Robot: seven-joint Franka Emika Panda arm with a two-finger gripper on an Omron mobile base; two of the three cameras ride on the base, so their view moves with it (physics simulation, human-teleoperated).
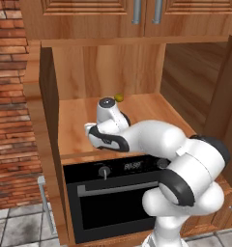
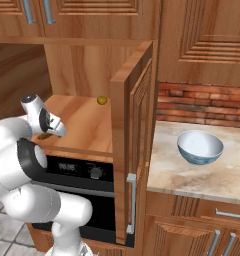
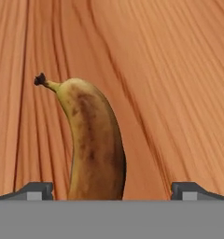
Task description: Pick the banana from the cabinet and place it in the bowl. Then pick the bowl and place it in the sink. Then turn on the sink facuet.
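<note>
Jaws spread wide, empty, straddling banana (image 3: 96, 144): curved, dull yellow, brown-mottled, dark stem tip.

Brown-mottled banana (image 3: 93, 144) on wood-grain shelf board (image 3: 179, 84), between wide-spread fingertips (image 3: 37, 190).

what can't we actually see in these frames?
- Banana: its lower end is cut off at the bottom of the hand view, between the open gripper tips; whether they touch it is unclear.
- Banana in the left base view: hidden behind the arm.
- Bowl: its inside bottom is hidden by the near wall in the right base view.
- Oven: right part covered by the arm.
</note>
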